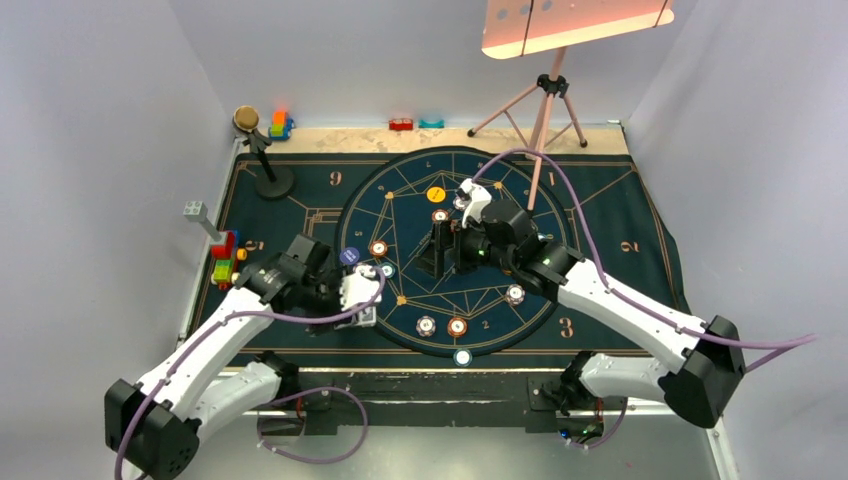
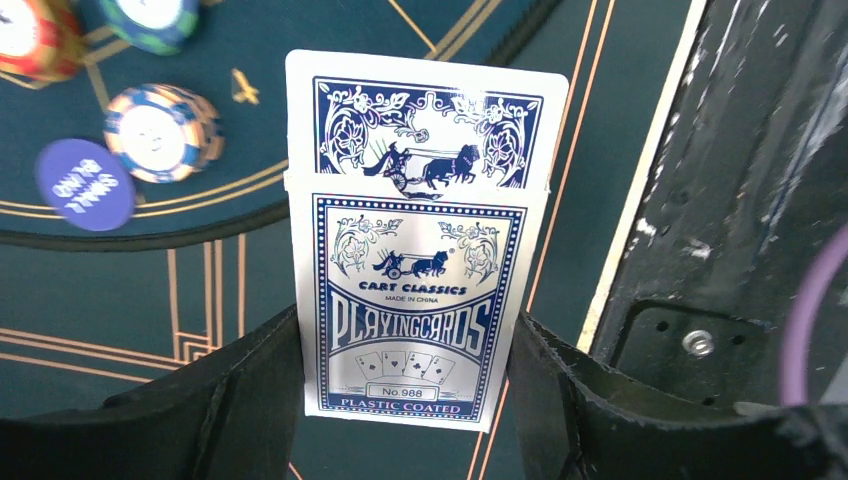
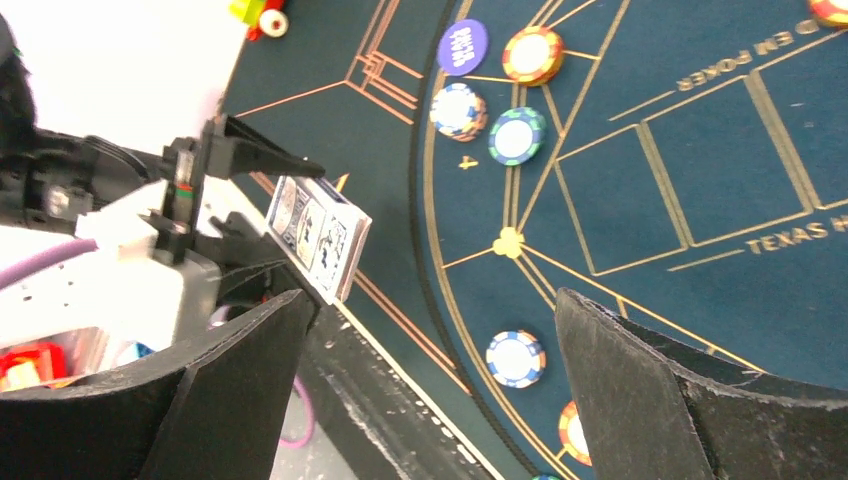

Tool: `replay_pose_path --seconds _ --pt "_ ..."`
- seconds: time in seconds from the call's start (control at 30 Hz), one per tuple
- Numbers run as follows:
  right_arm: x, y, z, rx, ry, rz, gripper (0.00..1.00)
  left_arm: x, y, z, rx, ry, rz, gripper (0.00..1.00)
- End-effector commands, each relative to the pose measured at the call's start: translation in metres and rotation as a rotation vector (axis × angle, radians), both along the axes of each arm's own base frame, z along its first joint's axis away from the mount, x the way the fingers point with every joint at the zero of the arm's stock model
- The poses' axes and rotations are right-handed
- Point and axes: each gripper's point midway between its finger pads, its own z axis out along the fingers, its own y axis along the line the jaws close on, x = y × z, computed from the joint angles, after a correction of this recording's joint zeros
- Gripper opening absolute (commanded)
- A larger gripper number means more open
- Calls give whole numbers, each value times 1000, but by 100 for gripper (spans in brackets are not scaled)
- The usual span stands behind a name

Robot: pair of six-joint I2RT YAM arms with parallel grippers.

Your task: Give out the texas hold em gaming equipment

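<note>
Left wrist: left hand point(image 2: 405, 335) grips card box point(image 2: 412, 290), cards point(image 2: 430, 115) protruding.

You have pale grey walls point(image 1: 100, 150) closing in the left, back and right of the top view. At top centre, a flat light panel point(image 1: 575, 22) glows pinkish orange. It sits tilted on a slim tripod point(image 1: 545, 105) whose legs spread near the far edge of the table point(image 1: 340, 140), where a tan strip shows. A dark blue mat point(image 1: 640, 215) with gold lines covers most of the tabletop. A black base plate point(image 1: 440, 385) runs along the bottom, with a dull grey surface point(image 1: 480, 455) below it.
</note>
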Motion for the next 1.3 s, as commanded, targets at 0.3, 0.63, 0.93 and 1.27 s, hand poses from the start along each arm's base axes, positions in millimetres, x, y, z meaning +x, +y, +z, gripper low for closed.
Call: replay_pose_path --seconds 0.3,0.63,0.93,1.27 --pt "-29 76 53 358 45 290 98 6 -30 106 -182 40 160 0" --pt "-35 118 56 413 83 388 98 28 -38 141 -214 4 221 0" --pt "-32 140 59 480 125 410 71 33 -40 150 -230 -16 243 0" --pt "-36 143 60 516 172 426 14 37 -39 160 -260 -59 282 5"
